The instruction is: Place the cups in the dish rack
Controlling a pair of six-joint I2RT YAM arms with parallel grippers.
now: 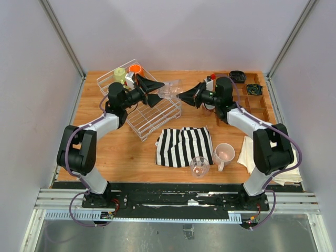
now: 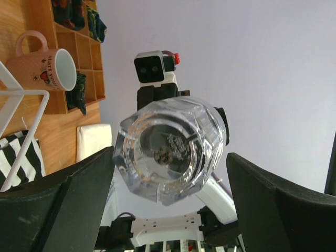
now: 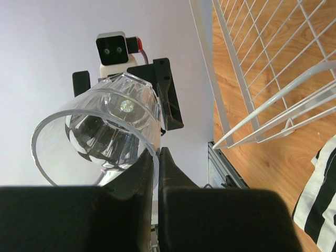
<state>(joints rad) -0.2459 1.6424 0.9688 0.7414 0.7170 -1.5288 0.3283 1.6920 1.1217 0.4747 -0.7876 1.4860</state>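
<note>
Wooden table, tumbler near rack rim

striped cloth mid-table | wooden tray far right | cream cloth right

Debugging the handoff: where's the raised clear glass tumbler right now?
Top view, centre: the clear glass tumbler is aloft, rim pinched by the right gripper, facing the open left gripper, by the white wire dish rack.

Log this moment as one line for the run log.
right gripper: shut on glass tumbler rim, midair | left gripper: open, facing its base | dish rack: orange mug inside
</note>
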